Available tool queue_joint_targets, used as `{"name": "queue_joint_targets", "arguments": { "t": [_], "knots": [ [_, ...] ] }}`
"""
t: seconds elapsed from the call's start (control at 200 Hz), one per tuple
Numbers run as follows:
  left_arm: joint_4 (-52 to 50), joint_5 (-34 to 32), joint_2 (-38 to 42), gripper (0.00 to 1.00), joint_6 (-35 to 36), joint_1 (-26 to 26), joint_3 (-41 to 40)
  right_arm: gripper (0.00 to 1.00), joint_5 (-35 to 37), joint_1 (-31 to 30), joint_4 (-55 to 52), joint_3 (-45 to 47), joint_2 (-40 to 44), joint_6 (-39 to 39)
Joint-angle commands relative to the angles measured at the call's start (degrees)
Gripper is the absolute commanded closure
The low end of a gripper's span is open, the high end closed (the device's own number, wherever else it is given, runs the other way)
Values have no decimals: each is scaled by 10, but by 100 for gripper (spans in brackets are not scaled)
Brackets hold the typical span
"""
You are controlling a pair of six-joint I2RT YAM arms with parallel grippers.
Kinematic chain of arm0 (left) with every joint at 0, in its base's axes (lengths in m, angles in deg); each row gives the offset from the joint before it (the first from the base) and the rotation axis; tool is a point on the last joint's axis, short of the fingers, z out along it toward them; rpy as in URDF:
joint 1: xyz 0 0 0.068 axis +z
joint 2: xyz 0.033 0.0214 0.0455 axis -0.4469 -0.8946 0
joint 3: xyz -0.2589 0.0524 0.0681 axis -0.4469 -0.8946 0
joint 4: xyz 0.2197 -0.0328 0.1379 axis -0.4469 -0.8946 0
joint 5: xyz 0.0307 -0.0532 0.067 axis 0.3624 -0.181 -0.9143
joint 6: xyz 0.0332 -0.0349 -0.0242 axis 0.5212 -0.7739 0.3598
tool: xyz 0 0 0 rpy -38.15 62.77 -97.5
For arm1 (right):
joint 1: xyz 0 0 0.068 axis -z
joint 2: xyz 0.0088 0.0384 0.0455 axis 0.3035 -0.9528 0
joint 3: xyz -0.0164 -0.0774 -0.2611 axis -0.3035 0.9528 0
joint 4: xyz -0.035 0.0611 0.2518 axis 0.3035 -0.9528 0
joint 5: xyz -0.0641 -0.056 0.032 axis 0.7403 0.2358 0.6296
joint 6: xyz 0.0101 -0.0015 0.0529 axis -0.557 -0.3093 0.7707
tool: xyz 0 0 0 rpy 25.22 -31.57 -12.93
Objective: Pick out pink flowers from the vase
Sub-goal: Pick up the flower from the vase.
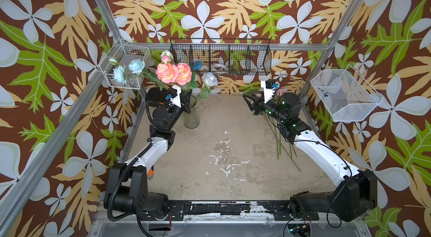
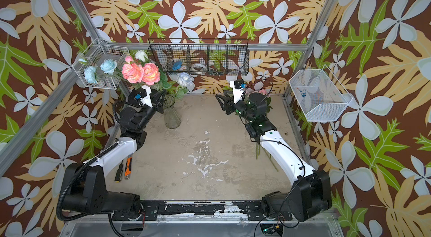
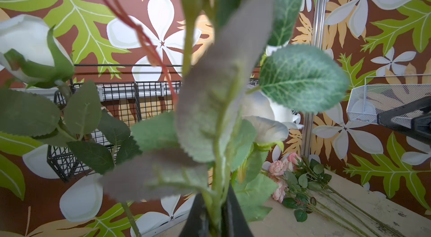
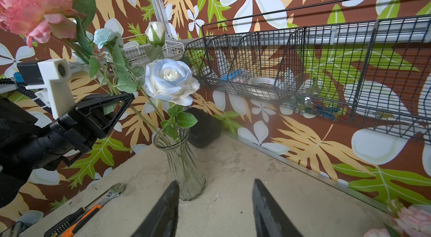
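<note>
Along the table's [image 1: 210, 149] right edge, running to its far right corner, lay pink flowers [image 3: 279, 177] already out of the vase, with pale blush heads bunched together. Above them the right gripper [image 4: 214, 183] hung half open and empty, we judged to stay clear. Toward the far left corner the vase [image 4: 186, 168] stood upright, clear and ribbed. The left gripper [image 4: 128, 97] was pinched shut on a stem [image 3: 218, 177] just above its rim, placed to draw it straight up. The stem probably fed one of two ruffled coral heads [image 1: 173, 72], though leaves hid the join.
</note>
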Motion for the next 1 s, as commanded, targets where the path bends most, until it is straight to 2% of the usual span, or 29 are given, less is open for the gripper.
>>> {"name": "queue_joint_targets", "arguments": {
  "t": [0.0, 0.075, 0.11, 0.23, 0.31, 0.375, 0.586, 0.671, 0.711, 0.806, 0.871, 0.996],
  "knots": [
    [-7, -7, -4, 87, 2, -1, -1, 49, -7, -1, 11, -2, 0, 3],
    [-4, -1, -7, 86, -1, -2, -6, 49, -7, -1, 10, -2, -2, 3],
    [1, -1, -6, 81, -5, -2, -11, 50, -7, -1, 10, -2, -3, 3],
    [8, -1, -3, 75, -5, -1, -20, 49, -7, -1, 10, -2, -2, 3],
    [2, 0, -3, 76, -3, -2, -20, 49, -7, -2, 10, -1, -2, 3],
    [-1, 1, -4, 82, -2, -1, -20, 49, -7, -2, 10, 0, -2, 3],
    [-11, 4, 2, 84, -1, -1, -18, 50, -7, -2, 10, -1, -1, 5],
    [-17, 5, 2, 74, 3, -2, -17, 50, -8, -3, 11, 0, -2, 5],
    [-17, 5, 2, 73, 4, -2, -18, 50, -8, -3, 11, 1, -2, 6],
    [-20, 3, 5, 73, 5, -1, -20, 50, -7, -4, 13, 2, -3, 6],
    [-20, 5, 5, 80, 3, -2, -20, 49, -7, -3, 13, 2, -4, 6],
    [-22, 8, 12, 84, 2, -1, -16, 49, -8, -4, 11, -2, -4, 6]
  ]
}}
